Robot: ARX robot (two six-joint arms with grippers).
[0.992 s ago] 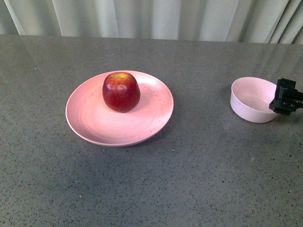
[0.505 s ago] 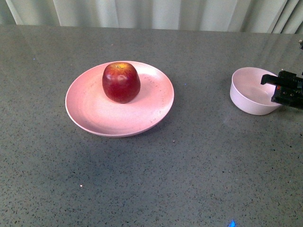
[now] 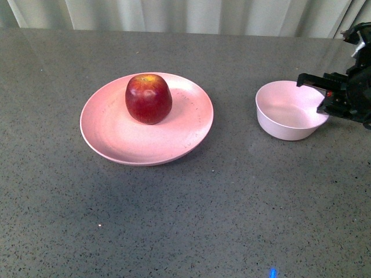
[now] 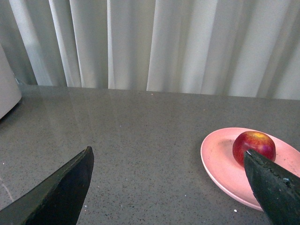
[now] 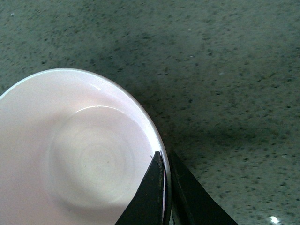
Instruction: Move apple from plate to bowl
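**Apple on plate; right pincer clamped on bowl rim**

Front view. The apple (image 3: pixel 148 98) sat upright on the far half of the plate (image 3: pixel 116 147), with nothing touching it. The bowl (image 3: pixel 284 113) stood empty on the surface (image 3: pixel 185 220), to the right of the plate, with a strip of bare surface between them. The right pincer (image 3: pixel 320 106) was at the bowl's right-hand rim. The left arm did not show here.

Left wrist view. The left pincer (image 4: pixel 167 154) stood wide open and held nothing; only bare surface lay between its fingers. The apple (image 4: pixel 253 143) and plate (image 4: pixel 220 159) lay some way ahead, next to one finger, with a curtain (image 4: pixel 164 42) behind. Judgement: this arm was on the plate's side and open, so it looked placed to take the apple.

Right wrist view. The right pincer (image 5: pixel 164 159) was closed on the bowl (image 5: pixel 84 154), one finger inside the rim and one outside, pinching the thin wall. The bowl's inside was clean and empty. Judgement: a rim pinch suits a dish too wide to span, and the likely purpose was to position or steady the bowl for the drop. The transfer itself had not begun. Risk noted: the bowl looked only about one and a half times as wide as the apple, so a finger left inside the rim could crowd the placement.
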